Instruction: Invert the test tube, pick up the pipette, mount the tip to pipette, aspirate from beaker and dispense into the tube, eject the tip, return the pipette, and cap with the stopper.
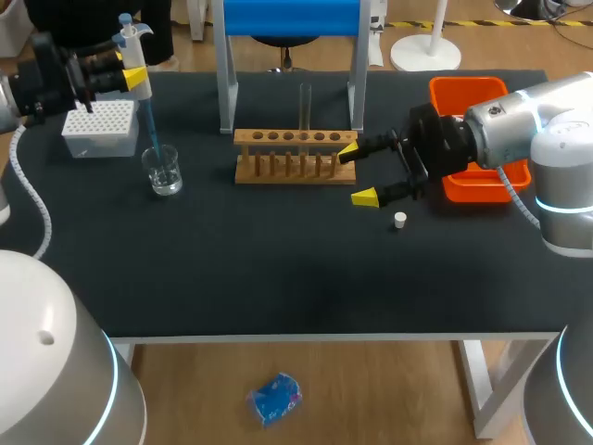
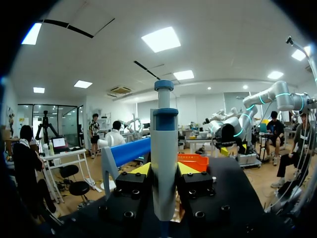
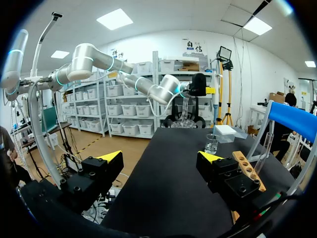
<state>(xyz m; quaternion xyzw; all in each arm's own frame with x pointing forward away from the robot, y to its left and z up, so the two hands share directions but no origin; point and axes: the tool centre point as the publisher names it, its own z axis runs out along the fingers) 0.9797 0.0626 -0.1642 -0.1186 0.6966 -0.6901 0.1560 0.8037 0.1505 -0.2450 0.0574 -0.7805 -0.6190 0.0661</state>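
My left gripper (image 1: 132,78) is at the far left, shut on the white and blue pipette (image 1: 128,35). The pipette's blue tip (image 1: 151,130) reaches down into the glass beaker (image 1: 164,172). In the left wrist view the pipette (image 2: 164,158) stands upright between the yellow fingertips (image 2: 141,169). A glass test tube (image 1: 304,105) stands upright in the wooden rack (image 1: 292,156). My right gripper (image 1: 359,173) is open at the rack's right end and holds nothing. The small white stopper (image 1: 399,220) lies on the mat just on the near side of it. In the right wrist view the beaker (image 3: 211,144) and rack (image 3: 246,168) lie ahead.
A white tip box (image 1: 100,128) sits beside the beaker at the back left. An orange bin (image 1: 468,97) stands at the back right, partly behind my right arm. A blue-topped frame (image 1: 289,19) stands behind the rack. The black mat (image 1: 278,269) covers the table.
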